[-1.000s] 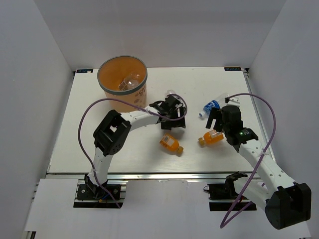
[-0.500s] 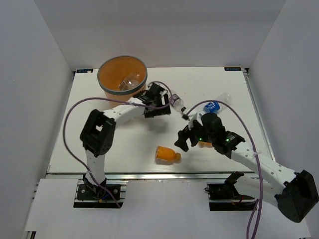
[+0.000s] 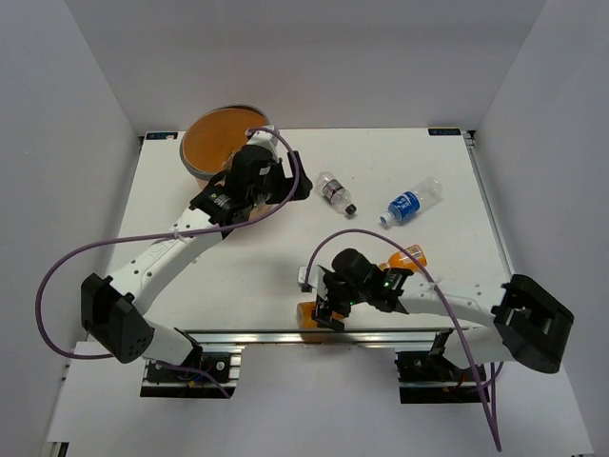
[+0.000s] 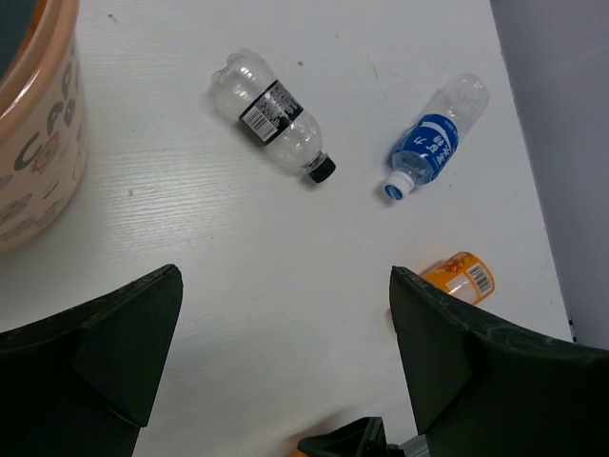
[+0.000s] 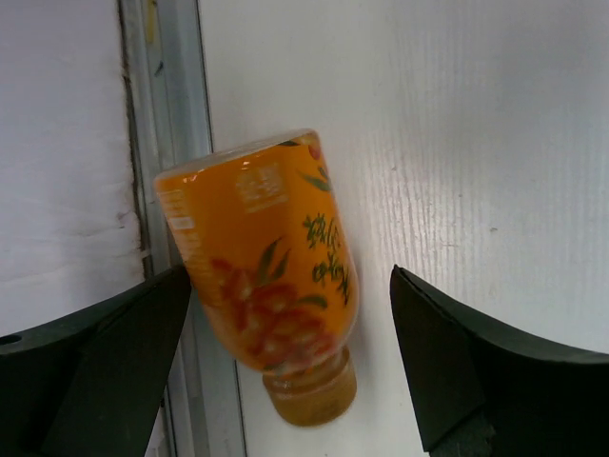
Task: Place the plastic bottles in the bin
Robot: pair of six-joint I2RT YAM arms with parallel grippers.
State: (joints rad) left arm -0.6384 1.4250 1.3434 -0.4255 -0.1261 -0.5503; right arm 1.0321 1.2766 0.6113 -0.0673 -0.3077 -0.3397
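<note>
The orange bin stands at the far left, partly behind my left arm; its wall shows in the left wrist view. My left gripper is open and empty beside the bin. A clear black-capped bottle and a blue-labelled bottle lie mid-table. One orange bottle lies by my right arm. My right gripper is open around the other orange bottle at the front edge. The other bottles are hidden.
The metal rail runs along the table's front edge under the orange bottle's base. White walls enclose the table on the left, right and back. Purple cables loop from both arms.
My left gripper has drawn back left to the bin, away from the clear bottle. My right arm has swung left and forward; the orange bottle has rolled to the front edge.
</note>
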